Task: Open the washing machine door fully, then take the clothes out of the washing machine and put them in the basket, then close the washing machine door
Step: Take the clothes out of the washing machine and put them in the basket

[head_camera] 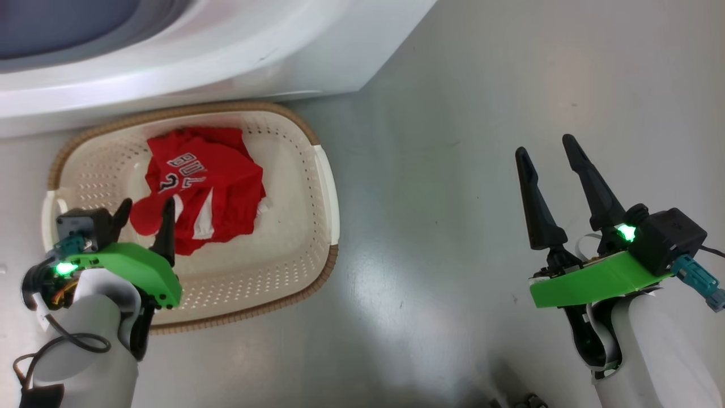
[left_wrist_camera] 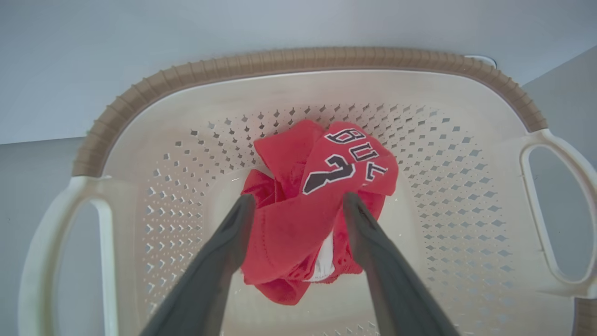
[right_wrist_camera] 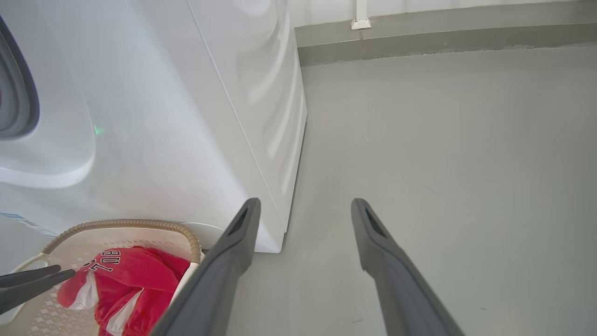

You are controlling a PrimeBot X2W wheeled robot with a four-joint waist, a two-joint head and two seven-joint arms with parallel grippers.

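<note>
Basket point(head_camera: 286, 187) sits on the grey floor point(head_camera: 481, 113) right against the front of the white washing machine point(head_camera: 226, 62), with the brown rim toward the machine and a cream handle at each short end. Clothes point(head_camera: 209, 181) are inside the basket, bunched in one red heap with white panels and lettering, lying on the bottom near the middle. Left pincer point(head_camera: 147, 203) hangs over the basket's near-left part, fingers spread wide. In the left wrist view the left pincer point(left_wrist_camera: 299, 198) straddles the heap point(left_wrist_camera: 289, 233), red fabric showing between the two fingers; nothing clamped, and can't tell if the fingers touch the cloth. Right pincer point(head_camera: 544, 144) is well apart to the right, over bare floor, fingers also spread wide and holding nothing. Right wrist view has that pincer point(right_wrist_camera: 305, 201) pointing along the machine's point(right_wrist_camera: 186, 116) front corner, with the basket point(right_wrist_camera: 121, 224) and clothes point(right_wrist_camera: 135, 275) at lower left.
</note>
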